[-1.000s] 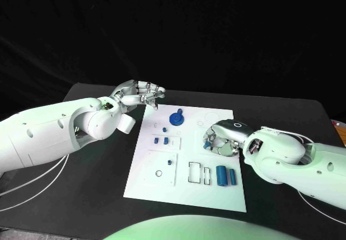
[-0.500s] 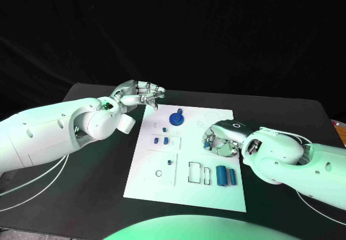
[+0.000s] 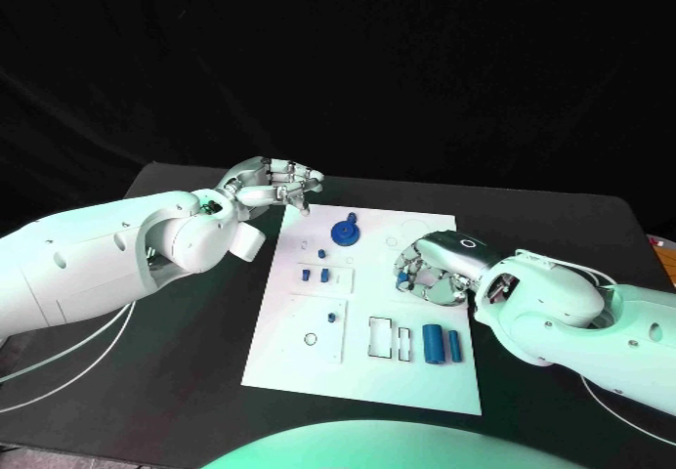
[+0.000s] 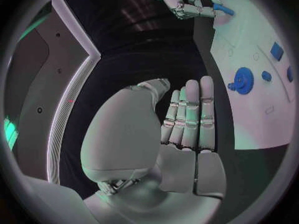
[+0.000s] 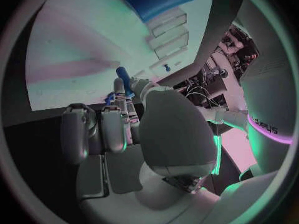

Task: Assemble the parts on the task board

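White and flat, the rectangular task board (image 3: 369, 363) is seen at the centre of the frame on the black counter (image 3: 184, 362). A small blue peg-shaped part (image 5: 123, 79) is pinched in the fingertips of the silver right hand (image 3: 427, 266), which is held over the right middle of the board. The silver left hand (image 3: 276, 183) is held above the counter just off the board's upper left corner, with its fingers (image 4: 192, 114) laid straight and close together and nothing in them. A round blue gear-like part (image 3: 345, 232) is seen near the board's top, and two blue cylinders (image 3: 441, 344) lie side by side at its lower right.
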Tool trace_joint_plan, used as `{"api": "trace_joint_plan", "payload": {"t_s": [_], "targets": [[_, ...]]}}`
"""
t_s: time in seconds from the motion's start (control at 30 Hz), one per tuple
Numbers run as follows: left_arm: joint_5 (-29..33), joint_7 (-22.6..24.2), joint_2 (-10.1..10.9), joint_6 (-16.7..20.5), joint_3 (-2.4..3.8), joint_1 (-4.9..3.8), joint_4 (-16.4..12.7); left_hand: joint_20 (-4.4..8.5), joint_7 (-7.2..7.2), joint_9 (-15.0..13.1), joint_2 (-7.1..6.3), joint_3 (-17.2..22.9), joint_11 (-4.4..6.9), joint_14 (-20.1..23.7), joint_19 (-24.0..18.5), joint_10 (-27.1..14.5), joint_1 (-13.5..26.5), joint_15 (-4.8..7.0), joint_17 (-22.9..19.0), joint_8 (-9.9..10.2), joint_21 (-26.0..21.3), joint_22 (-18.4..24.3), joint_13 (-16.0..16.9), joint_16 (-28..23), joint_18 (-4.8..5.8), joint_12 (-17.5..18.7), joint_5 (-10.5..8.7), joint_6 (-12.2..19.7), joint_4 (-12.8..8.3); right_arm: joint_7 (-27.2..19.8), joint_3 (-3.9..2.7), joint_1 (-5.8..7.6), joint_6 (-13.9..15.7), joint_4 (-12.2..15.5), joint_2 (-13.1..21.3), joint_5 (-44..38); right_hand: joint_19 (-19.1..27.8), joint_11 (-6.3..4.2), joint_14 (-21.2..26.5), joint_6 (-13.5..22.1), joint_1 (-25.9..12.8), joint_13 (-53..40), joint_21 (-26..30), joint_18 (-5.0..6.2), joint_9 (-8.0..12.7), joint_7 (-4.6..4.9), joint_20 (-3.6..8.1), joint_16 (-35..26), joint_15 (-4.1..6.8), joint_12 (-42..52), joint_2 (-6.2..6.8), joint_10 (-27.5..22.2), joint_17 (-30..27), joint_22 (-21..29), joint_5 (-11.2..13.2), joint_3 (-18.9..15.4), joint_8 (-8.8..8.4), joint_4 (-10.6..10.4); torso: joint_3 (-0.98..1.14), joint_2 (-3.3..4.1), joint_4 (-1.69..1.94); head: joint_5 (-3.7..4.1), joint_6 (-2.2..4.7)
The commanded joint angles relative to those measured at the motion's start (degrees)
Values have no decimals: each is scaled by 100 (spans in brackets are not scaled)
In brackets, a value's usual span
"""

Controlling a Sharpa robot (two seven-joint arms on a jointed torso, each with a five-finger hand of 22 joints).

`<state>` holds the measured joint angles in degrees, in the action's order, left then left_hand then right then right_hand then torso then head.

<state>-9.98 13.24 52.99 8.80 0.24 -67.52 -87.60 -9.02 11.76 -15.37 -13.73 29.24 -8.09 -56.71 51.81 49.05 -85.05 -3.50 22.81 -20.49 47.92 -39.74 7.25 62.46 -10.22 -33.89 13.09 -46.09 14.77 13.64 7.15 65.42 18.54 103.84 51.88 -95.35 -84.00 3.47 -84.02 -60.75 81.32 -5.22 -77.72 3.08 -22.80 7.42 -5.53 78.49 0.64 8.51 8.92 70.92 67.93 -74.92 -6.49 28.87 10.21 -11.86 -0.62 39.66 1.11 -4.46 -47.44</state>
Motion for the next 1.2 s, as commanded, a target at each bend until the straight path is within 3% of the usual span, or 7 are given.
{"api": "trace_joint_plan", "payload": {"t_s": [0.03,0.27,0.47,0.77,0.97,1.1,1.2], "targets": [[-9,26,-15,-88,3,1,-3,-28,21,6,-4,-13,-8,0,0,-33,14,-45,-6,23,-22,5,-5,-28,-28,34,1,45,-14,61,-17,51,274,144,48,88,-210,8,-174,-37,-24,-2,-25,-69,-70,-13,50,31,26,-22,-54,43,-6,-1158,-24,21,57,-4,-1,-2,2,-7,14],[-9,27,-28,-91,3,17,10,-30,22,4,1,-14,-9,1,3,-35,12,-46,-7,21,-29,9,-7,-29,-29,32,1,47,-19,47,-41,131,358,457,76,248,-211,8,-175,-38,-34,-3,-27,-69,-73,-12,51,33,26,-26,-47,47,-3,-1159,-18,25,60,-6,6,-6,7,-26,34],[-9,28,-42,-100,3,46,22,-30,22,4,1,-14,-9,1,3,-35,12,-46,-7,21,-29,9,-7,-29,-29,32,1,47,-19,-48,-43,108,411,516,-272,347,-208,8,-173,-37,-47,-3,-18,-67,-78,-12,52,29,27,-35,-29,52,-13,-1158,-10,31,65,-5,10,4,-7,-85,50],[-9,28,-92,-126,3,78,41,-30,22,4,1,-14,-9,1,3,-35,12,-46,-7,21,-29,9,-7,-29,-29,32,1,47,-19,-213,-24,-115,482,373,-978,142,-200,7,-170,-34,-49,-2,7,-62,-80,-12,53,21,27,-42,-18,52,-29,-1151,-9,38,66,2,1,4,23,-123,39],[-9,26,-113,-131,3,85,48,-30,22,4,1,-14,-9,1,3,-35,12,-46,-7,21,-29,9,-7,-29,-29,32,1,47,-19,-313,-6,-315,483,222,-1364,123,-199,10,-168,-22,-49,-1,12,-61,-83,-7,54,20,27,-55,2,48,-32,-1151,-16,50,66,16,-9,12,12,-178,15],[-9,21,-120,-132,3,87,40,-30,22,4,1,-14,-9,1,3,-35,12,-46,-7,21,-29,9,-7,-29,-29,32,1,47,-19,-352,28,-419,414,86,-1525,174,-194,21,-168,-8,-103,-1,29,-59,-88,7,53,21,20,-76,35,52,-34,-1148,-25,52,67,2,-17,5,21,-163,-23],[-9,19,-119,-130,3,87,36,-30,22,4,1,-14,-9,1,3,-35,12,-46,-7,21,-29,9,-7,-29,-29,32,1,47,-19,-371,54,-493,375,-12,-1602,195,-196,21,-167,-6,-110,-1,23,-60,-89,7,53,18,19,-78,37,52,-39,-1150,-29,53,67,0,-14,6,6,-190,-38]]}}
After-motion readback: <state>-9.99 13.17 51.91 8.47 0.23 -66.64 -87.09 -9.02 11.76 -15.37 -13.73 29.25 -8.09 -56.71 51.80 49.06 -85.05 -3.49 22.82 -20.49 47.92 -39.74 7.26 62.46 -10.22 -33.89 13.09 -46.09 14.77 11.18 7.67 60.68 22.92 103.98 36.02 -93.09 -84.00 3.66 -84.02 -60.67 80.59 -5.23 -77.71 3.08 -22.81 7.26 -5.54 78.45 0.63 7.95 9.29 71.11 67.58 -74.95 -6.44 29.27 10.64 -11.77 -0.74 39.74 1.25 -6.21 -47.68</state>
